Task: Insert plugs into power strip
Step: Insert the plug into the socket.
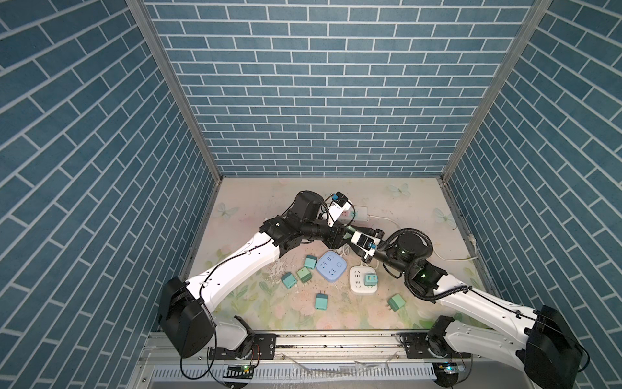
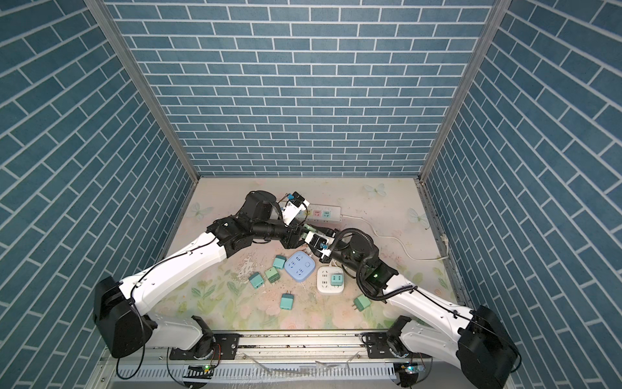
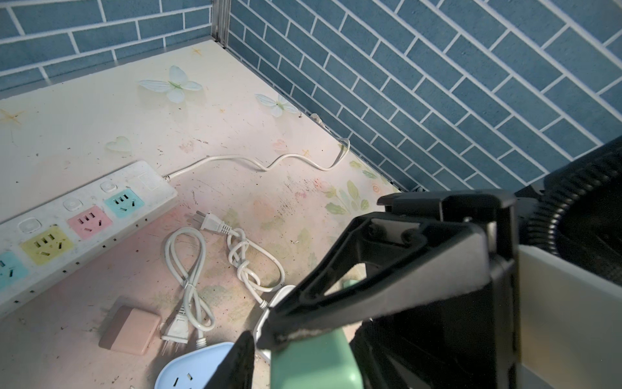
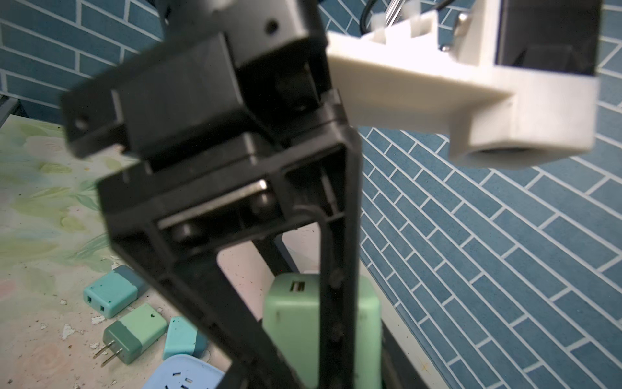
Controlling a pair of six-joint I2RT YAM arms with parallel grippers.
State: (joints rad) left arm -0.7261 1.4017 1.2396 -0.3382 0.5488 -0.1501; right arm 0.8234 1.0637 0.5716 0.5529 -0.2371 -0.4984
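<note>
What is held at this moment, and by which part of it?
A green plug, by its body's sides; right gripper clamps it and left gripper is still closing around it.

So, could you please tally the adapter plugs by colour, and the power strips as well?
Teal or green plugs: 7
Pinkish-tan plug: 1
Power strips: 3
Total: 11
</note>
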